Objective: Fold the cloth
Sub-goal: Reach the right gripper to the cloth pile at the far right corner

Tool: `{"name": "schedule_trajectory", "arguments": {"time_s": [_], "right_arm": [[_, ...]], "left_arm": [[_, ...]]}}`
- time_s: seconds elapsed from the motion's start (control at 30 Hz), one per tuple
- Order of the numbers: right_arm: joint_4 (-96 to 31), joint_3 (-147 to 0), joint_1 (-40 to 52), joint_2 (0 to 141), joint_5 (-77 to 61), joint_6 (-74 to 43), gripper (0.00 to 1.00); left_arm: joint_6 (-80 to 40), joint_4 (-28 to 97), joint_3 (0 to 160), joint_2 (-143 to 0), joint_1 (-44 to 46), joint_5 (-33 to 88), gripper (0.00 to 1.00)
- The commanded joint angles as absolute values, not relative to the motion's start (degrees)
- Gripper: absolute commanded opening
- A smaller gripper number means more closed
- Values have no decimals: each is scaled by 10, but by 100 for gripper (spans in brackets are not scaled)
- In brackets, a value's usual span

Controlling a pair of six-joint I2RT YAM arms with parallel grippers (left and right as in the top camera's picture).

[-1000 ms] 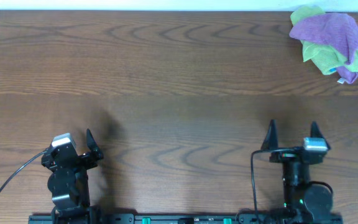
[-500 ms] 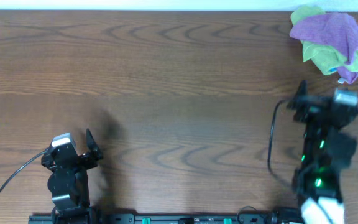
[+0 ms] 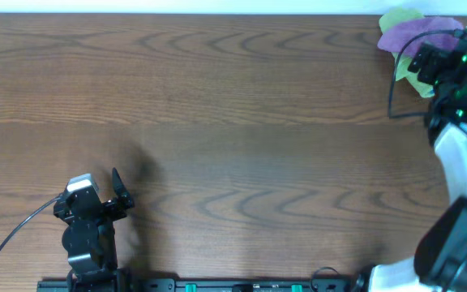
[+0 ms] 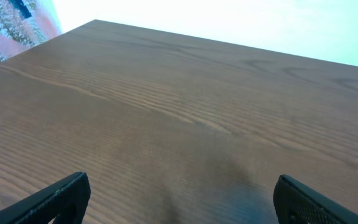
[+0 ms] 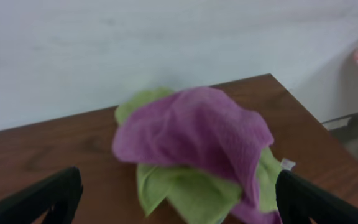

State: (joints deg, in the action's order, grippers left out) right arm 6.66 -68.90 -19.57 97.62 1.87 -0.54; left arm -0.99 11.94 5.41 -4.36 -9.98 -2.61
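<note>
2 cloths, purple over green, are found bunched at the upper right corner of the overhead view, on the wooden table. The right gripper is held at that corner, its 2 fingers spread wide at the lower corners of its wrist view, with the cloths seen between and beyond them, ungripped. The left gripper is placed at the lower left of the overhead view, well apart from the cloths, its 2 fingers likewise spread wide.
</note>
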Motion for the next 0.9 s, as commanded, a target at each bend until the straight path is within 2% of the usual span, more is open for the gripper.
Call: {"name": "schedule_trajectory", "arguments": {"time_s": [0.0, 0.17, 0.37, 0.53, 0.87], "right_arm": [[44, -754, -216, 1025, 15, 10, 99], [-2, -825, -243, 1085, 15, 10, 99], [-35, -844, -293, 1117, 7, -1, 99], [-71, -844, -330, 1119, -70, -19, 99], [-53, -844, -351, 1180, -181, -53, 98]], "left_arm": [[3, 126, 38, -40, -102, -34, 96], [3, 126, 38, -40, -102, -34, 96], [3, 126, 38, -40, -102, -34, 95], [3, 126, 38, -40, -102, -34, 95], [3, 126, 38, -40, -102, -34, 95]]}}
